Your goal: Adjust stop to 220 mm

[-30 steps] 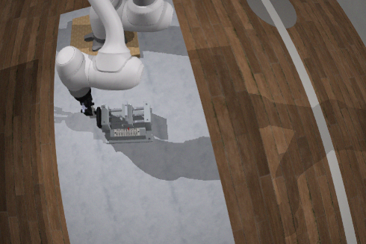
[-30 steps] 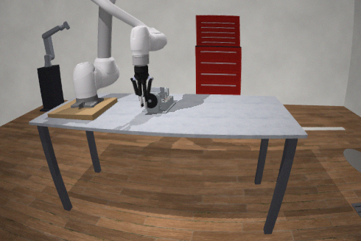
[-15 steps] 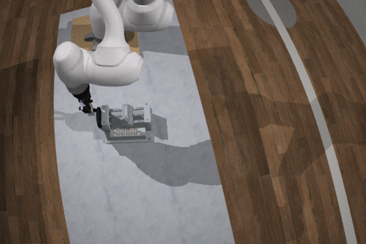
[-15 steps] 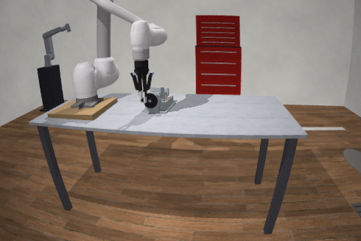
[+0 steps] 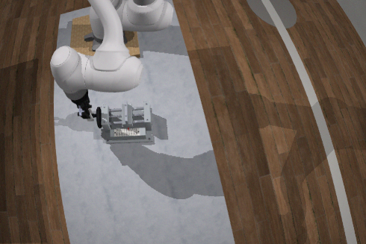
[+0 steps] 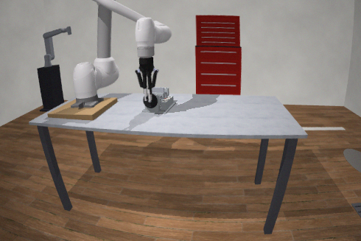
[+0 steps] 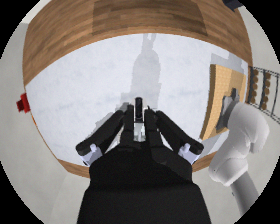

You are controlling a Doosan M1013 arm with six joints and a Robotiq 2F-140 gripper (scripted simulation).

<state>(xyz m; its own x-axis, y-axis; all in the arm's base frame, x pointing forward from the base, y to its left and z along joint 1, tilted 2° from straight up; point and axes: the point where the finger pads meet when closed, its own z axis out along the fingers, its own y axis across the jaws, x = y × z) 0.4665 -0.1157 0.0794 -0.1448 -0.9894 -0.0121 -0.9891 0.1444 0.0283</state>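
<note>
Indoor light of medium strength falls across the pale tabletop (image 5: 179, 119) (image 6: 221, 117) (image 7: 91, 90), brightest there, while the wooden floor (image 5: 22, 178) (image 6: 184, 191) (image 7: 66, 45) looks duller. Cast shadows are grey and fairly crisp, with jagged, stair-stepped borders; in the top view a broad one curves from the metal fixture (image 5: 127, 142) toward the table's right edge, and overlapping darker patches spread over the boards. The white arm (image 5: 108, 77) (image 6: 144, 32) (image 7: 246, 125) is softly shaded, without harsh glare. Straight lines bow in all three views, most strongly in the wrist view, whose round picture ends in black corners. Fine details, including the scale's markings (image 5: 127, 132), are too coarse to read.
</note>
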